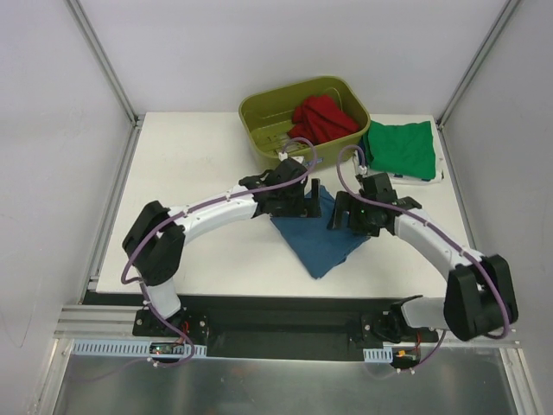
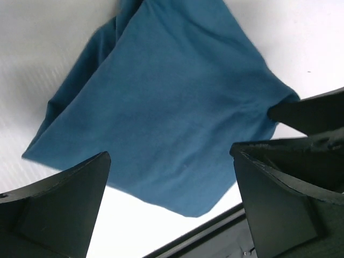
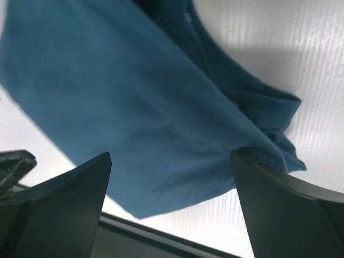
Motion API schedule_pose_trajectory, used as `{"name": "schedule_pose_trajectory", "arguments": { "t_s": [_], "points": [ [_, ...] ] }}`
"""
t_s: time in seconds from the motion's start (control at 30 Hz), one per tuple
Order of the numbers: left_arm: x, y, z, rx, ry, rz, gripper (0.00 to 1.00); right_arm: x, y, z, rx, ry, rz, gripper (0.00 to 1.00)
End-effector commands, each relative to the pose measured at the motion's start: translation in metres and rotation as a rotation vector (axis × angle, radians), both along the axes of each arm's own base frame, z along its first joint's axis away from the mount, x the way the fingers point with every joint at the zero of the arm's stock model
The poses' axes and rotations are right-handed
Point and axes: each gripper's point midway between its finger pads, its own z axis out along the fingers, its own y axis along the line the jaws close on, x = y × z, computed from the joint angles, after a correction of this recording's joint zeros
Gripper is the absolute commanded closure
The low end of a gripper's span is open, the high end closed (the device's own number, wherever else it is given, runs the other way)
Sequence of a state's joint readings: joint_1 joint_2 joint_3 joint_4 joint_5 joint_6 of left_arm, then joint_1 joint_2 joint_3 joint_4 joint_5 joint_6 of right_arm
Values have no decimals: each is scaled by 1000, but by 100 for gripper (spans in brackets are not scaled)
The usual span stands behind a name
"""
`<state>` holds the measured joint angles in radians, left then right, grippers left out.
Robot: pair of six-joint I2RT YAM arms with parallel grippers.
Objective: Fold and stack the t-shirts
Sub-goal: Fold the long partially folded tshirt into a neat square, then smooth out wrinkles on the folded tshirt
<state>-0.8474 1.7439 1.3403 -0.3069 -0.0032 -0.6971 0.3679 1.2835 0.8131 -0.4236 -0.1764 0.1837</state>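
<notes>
Here, the teal shirt [image 1: 320,238] lies folded at the middle of the table [image 1: 199,164], one corner toward the near edge. The left gripper [image 2: 170,153] and right gripper [image 3: 171,156] hang side by side over its far part, both spread wide, grasping nothing. The red shirt [image 1: 324,117] sits crumpled in the olive tub [image 1: 259,112]; the green shirt [image 1: 399,149] lies folded at far right.

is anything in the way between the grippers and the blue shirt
Nothing visible is in the way. The left gripper and the right gripper both hang open right over the blue shirt, and both wrist views show only bare cloth below them.
</notes>
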Motion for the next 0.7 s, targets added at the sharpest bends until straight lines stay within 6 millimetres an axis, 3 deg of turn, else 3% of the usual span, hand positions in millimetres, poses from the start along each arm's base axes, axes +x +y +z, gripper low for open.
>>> {"name": "schedule_pose_trajectory", "arguments": {
  "t_s": [0.0,0.13,0.3,0.43,0.5,0.53,0.6,0.63,0.67],
  "points": [
    [19,-14,-17,-27,28,-13,1,35,-9,-10,-41,6,-62,3],
    [21,-13,-38,-1,65,-25,1,52,-15,-29,-62,77,-74,3],
    [11,-4,-73,52,130,-19,1,48,-6,-52,-45,167,-25,3],
    [-19,10,-100,74,229,-18,1,45,-4,-52,-42,172,4,3],
    [-31,14,-100,71,242,-19,1,43,-1,-50,-32,172,32,3],
    [-47,20,-109,87,276,-13,1,41,1,-49,-36,172,53,3],
    [-63,22,-101,74,276,-8,1,41,6,-43,-34,154,86,3],
    [-82,27,-108,100,293,-5,1,37,11,-41,-37,153,111,3],
    [-91,26,-96,80,273,-11,1,36,13,-36,-40,133,137,3]
  ]
}}
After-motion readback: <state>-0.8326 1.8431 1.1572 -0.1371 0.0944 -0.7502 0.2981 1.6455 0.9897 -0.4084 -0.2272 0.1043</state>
